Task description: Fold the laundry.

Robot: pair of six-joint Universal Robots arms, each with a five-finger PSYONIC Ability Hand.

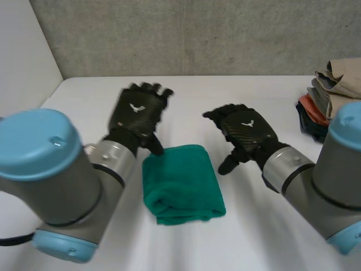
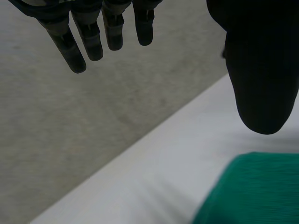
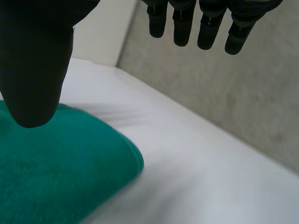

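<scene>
Green towel [image 1: 183,183], folded into a thick, rounded bundle, flat on the white table [image 1: 237,96] between the two hands, nearer the wrists than the fingertips.

Left hand [image 1: 138,113] raised palm-down just beyond the bundle's far corner, fingers [image 2: 88,39] straight and spread, thumb [image 2: 261,70] pointing down over that corner. Impossible to tell whether thumb and cloth touch. Nothing gripped. Seen from the left wrist, towel [image 2: 252,191] below the thumb tip, bare table [image 2: 154,163] under the fingers.

Right hand [image 1: 245,130] hovering palm-down off the bundle's other side, fingers [image 3: 187,23] loosely extended and apart, thumb [image 3: 37,60] angled down toward the table just beside the towel's long edge. Nothing gripped there either. From the right wrist, towel [image 3: 56,172] under the thumb, its rounded folded edge ending short of the fingers, open tabletop [image 3: 210,177] beyond.

Both grey forearms slanting in from the near side, flanking the bundle. Wide bare table ahead of both sets of fingertips, up to the grey wall [image 1: 197,34]. Stack of folded clothes [image 1: 330,96] well apart, out past the right hand by the table's edge, beside the right arm's light-blue cap [image 1: 347,127].
</scene>
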